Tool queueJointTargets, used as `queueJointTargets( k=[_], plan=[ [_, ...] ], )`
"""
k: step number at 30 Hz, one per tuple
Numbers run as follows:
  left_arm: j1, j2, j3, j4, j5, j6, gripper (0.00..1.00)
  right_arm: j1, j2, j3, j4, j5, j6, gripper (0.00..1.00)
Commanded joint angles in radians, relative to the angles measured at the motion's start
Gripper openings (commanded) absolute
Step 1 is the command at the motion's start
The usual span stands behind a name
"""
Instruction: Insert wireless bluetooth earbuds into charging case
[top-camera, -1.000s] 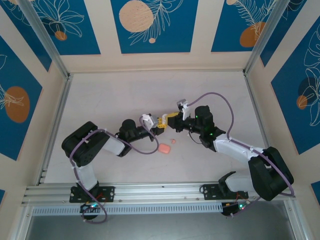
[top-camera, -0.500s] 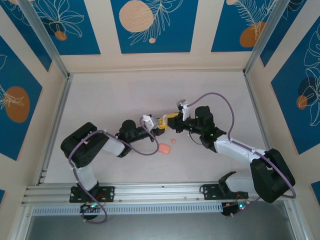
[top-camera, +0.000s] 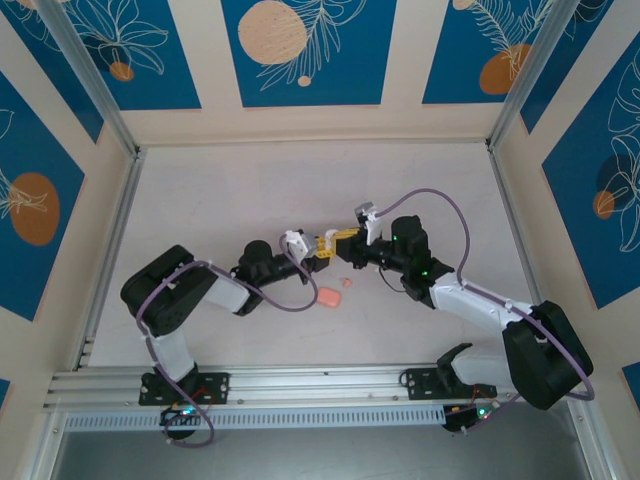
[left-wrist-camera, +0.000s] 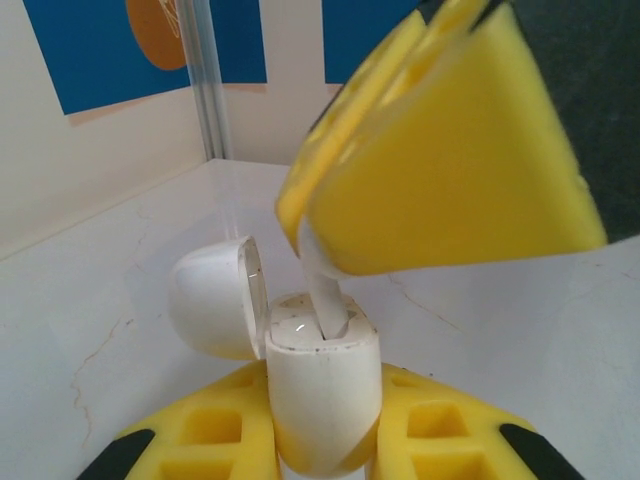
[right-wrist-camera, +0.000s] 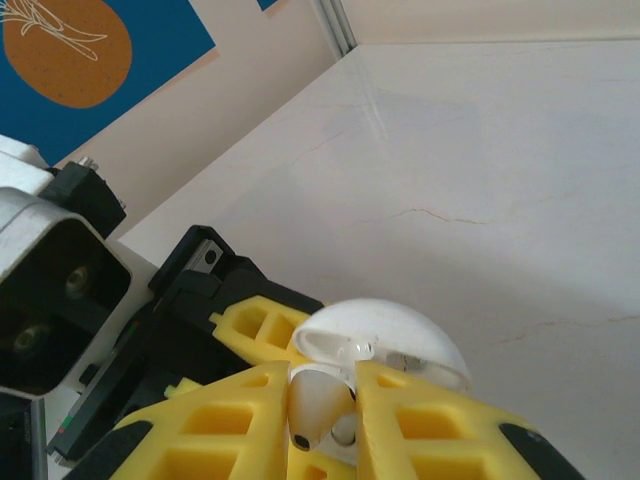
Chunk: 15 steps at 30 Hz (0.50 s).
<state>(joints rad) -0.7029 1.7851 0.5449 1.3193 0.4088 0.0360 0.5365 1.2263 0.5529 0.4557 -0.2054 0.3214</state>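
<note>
Left tool (left-wrist-camera: 325, 445) around glossy white case (left-wrist-camera: 322, 375)

Pale marble-look table top (top-camera: 250, 200), blue wall panels with orange circles and white leaf drawings (top-camera: 350, 60), silver aluminium frame rails (top-camera: 300, 380).

The charging case (left-wrist-camera: 322, 385) and the earbud (left-wrist-camera: 326, 295) are showing glossy white, and the left gripper (left-wrist-camera: 322, 445) and right gripper (right-wrist-camera: 325, 425) are showing bright yellow fingers. On the pale, faintly veined table (right-wrist-camera: 500, 150), a rounded box (top-camera: 329, 297) and a small nub (top-camera: 346, 282) are glowing salmon-pink. The wall panels (top-camera: 300, 50) are displaying blue with orange discs and white leaf outlines.
</note>
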Motion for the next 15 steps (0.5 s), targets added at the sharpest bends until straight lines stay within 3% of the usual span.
queueJointTargets(
  k=[1,15],
  plan=[
    [-0.004,-0.05,0.012,0.087,-0.029,0.005,0.19,0.016,-0.005,-0.029,-0.052,-0.012,0.007,0.23],
    [-0.009,-0.052,0.011,0.087,-0.021,0.012,0.19,0.015,-0.001,0.001,-0.055,0.01,0.017,0.28]
  ],
)
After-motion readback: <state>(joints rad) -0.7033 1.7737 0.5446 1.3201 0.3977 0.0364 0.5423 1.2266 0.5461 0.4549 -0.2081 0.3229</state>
